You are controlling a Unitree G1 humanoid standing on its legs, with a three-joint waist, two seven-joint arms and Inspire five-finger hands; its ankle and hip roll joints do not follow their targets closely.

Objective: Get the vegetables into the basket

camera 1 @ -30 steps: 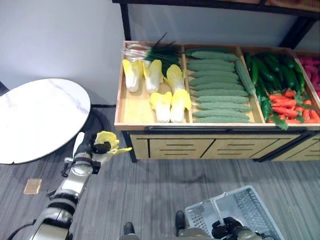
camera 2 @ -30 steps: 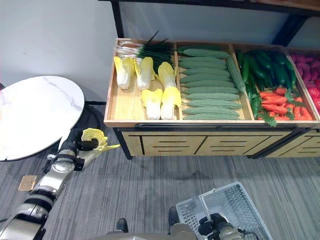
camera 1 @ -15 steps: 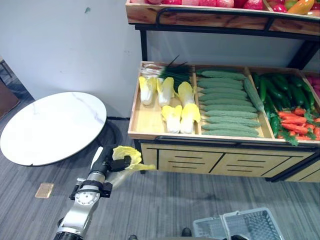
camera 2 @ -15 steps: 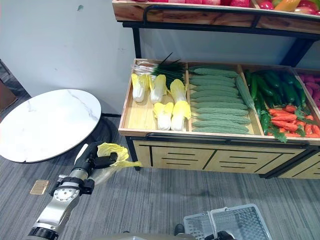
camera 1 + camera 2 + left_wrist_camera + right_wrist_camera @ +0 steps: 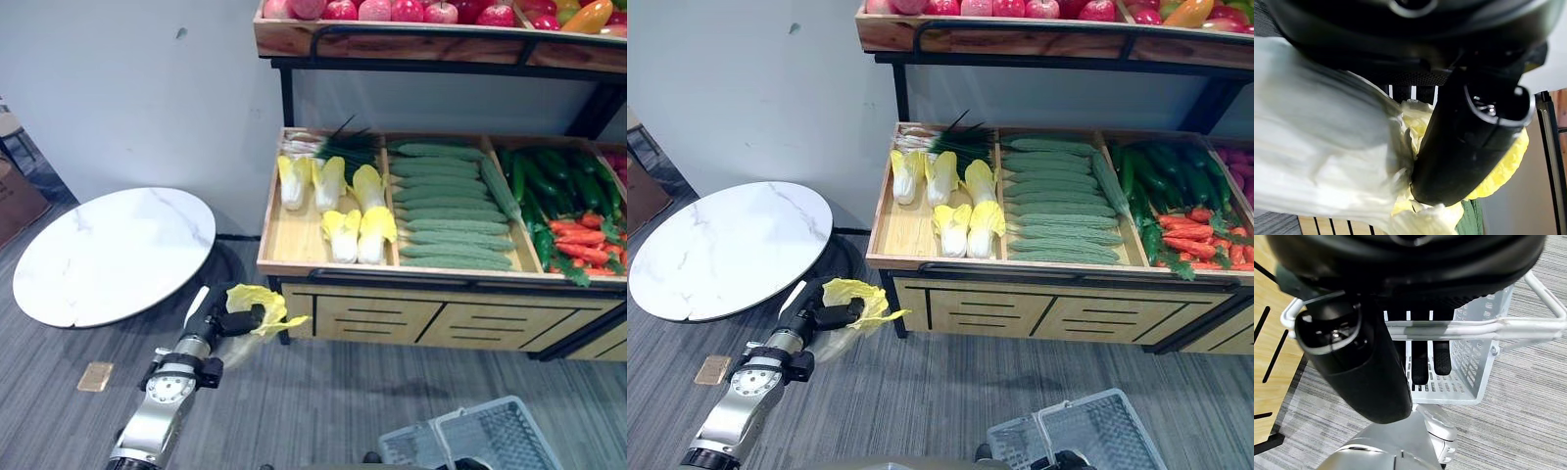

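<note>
Cabbage clutched in left robot hand — right robot hand hooked round basket handle.

Yellow-leafed cabbage held above floor; basket empty.

a wooden shelf holds cabbages, green onions, cucumbers, peppers and carrots. apples sit on the upper shelf. a round white bench stands on the grey floor.

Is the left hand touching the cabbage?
Touching: in the left wrist view the left hand has its thumb pressed against the cabbage.
</note>
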